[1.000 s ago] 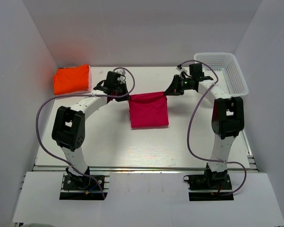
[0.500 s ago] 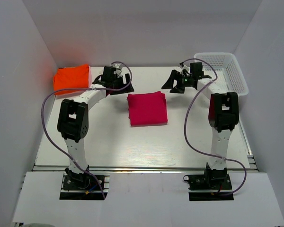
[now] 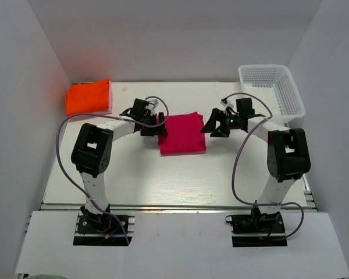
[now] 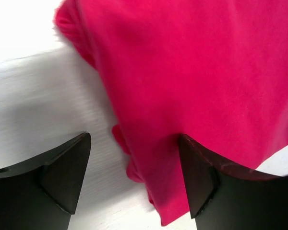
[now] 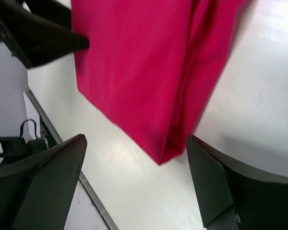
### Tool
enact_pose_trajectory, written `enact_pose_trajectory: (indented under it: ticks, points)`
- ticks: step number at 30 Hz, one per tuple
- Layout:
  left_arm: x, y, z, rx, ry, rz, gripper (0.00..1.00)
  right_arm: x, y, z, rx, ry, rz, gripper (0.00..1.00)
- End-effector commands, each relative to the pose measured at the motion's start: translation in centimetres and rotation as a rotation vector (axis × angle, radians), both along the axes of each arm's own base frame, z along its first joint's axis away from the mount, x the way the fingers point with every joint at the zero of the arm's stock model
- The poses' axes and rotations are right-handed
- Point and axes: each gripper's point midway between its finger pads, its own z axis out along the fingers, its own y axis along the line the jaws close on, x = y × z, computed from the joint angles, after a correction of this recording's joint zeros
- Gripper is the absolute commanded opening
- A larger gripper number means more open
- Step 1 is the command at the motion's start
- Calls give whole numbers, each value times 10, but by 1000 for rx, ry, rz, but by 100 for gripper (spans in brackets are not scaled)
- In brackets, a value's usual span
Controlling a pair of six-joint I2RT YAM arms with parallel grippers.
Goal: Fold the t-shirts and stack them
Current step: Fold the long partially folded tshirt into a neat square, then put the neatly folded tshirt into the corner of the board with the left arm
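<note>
The magenta-pink t-shirt (image 3: pixel 182 133) lies folded into a flat rectangle at mid-table. The orange t-shirt (image 3: pixel 88 97) rests as a folded block in the back left corner. My left gripper (image 3: pixel 157 125) is open at the pink shirt's left edge. In the left wrist view the shirt (image 4: pixel 192 72) has its ragged edge between the open jaws of the left gripper (image 4: pixel 134 167), and one finger sits over the cloth. My right gripper (image 3: pixel 212 125) is open at the shirt's right edge. The right wrist view has a shirt corner (image 5: pixel 144 62) just ahead of the right gripper (image 5: pixel 137 177).
A white mesh basket (image 3: pixel 262 68) stands at the back right corner. White walls close in the table on three sides. The left gripper's black fingers (image 5: pixel 43 38) show across the shirt in the right wrist view.
Both grippers opened and let go of the pink shirt's raised edge, which dropped flat into a fold. Both arms pulled back, then came down beside the shirt's left and right edges.
</note>
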Motion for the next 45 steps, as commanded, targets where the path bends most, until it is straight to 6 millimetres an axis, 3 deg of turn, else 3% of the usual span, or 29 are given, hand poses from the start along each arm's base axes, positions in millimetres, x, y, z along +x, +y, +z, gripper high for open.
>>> enact_pose_trajectory:
  ticks: [1, 3, 4, 9, 13, 19, 22, 23, 24, 25, 28, 31, 32, 35, 36, 39, 45]
  points:
    - [-8, -15, -3, -13, 6, -46, 83, -17, 1, 9, 44, -41, 36, 90]
    - [-9, -14, -16, 35, 33, -33, 74, -21, -1, 14, 43, -57, 34, 90]
    - [-7, -12, -20, 82, 25, -13, 72, -30, -3, 6, 37, -35, 30, 90]
    - [-15, -10, -39, 242, 46, 36, 67, -45, -7, 11, 24, -58, 10, 90]
    - [-20, 5, -63, 407, 118, 111, 62, -59, -12, 10, 4, -71, -5, 90]
    - [-29, 8, -86, 488, 189, 128, 54, -80, -21, 16, -20, -120, -29, 90]
    - [-28, 7, -92, 489, 199, 136, 39, -83, -27, 18, -49, -152, -54, 90]
    - [-29, 7, -96, 494, 207, 134, 23, -85, -27, 18, -52, -153, -52, 90]
    - [-24, 5, -92, 485, 194, 137, 17, -85, -28, 22, -51, -175, -52, 90]
    - [-22, 3, -88, 482, 189, 138, 0, -87, -28, 25, -48, -179, -50, 90]
    - [0, 11, -69, 498, 129, 146, 0, -88, -28, 33, -44, -214, -49, 90]
    - [25, 30, -27, 581, -10, 161, 0, -90, -30, 39, -54, -255, -53, 90]
    - [39, 39, 2, 626, -111, 165, 0, -91, -32, 42, -54, -269, -59, 90]
    - [62, 48, 51, 646, -270, 182, 0, -89, -34, 45, -69, -285, -76, 90]
    - [66, 49, 77, 654, -334, 151, 0, -89, -35, 44, -71, -285, -78, 90]
    - [77, 64, 119, 681, -436, 140, 0, -89, -35, 46, -70, -294, -78, 90]
    - [94, 112, 170, 750, -553, 211, 0, -87, -38, 46, -84, -295, -93, 90]
